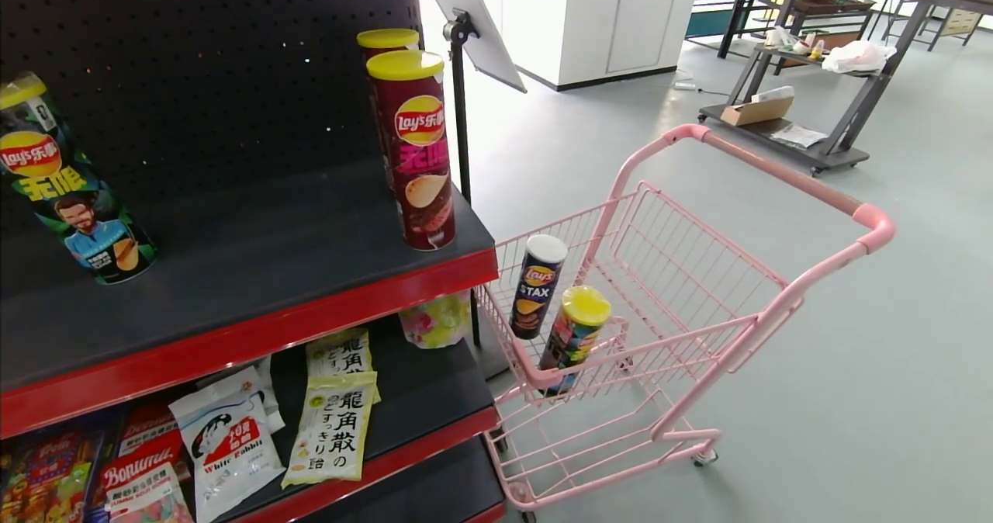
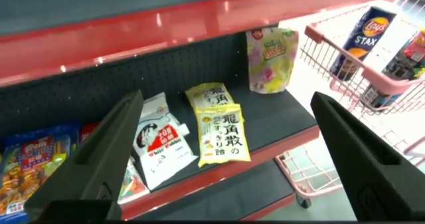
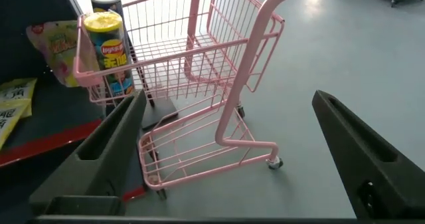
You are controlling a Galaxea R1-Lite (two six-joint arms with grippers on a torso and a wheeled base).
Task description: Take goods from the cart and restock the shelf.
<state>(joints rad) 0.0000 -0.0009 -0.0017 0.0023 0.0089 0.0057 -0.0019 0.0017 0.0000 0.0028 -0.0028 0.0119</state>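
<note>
A pink cart [image 1: 783, 178] stands to the right of the shelf [image 1: 256, 251]. At the cart's front end two chip cans stand: a dark can with a white lid [image 1: 537, 286] and a can with a yellow lid [image 1: 574, 337]. On the top shelf stand a maroon can [image 1: 415, 150], a second one behind it [image 1: 386, 40], and a green can [image 1: 74, 189] at the left. My left gripper [image 2: 227, 101] is open before the lower shelf [image 2: 279, 117], with the dark can [image 2: 362, 41] off to one side. My right gripper [image 3: 229, 99] is open near the cart [image 3: 259, 44], short of the yellow-lid can [image 3: 109, 51].
Snack bags lie on the lower shelf: a white bag [image 1: 229, 438], yellow-green bags [image 1: 333, 422] and a pale bag [image 1: 436, 320]. A pole with a white board [image 1: 461, 81] stands at the shelf's end. A work trolley [image 1: 807, 88] is far back right. Open grey floor surrounds the cart.
</note>
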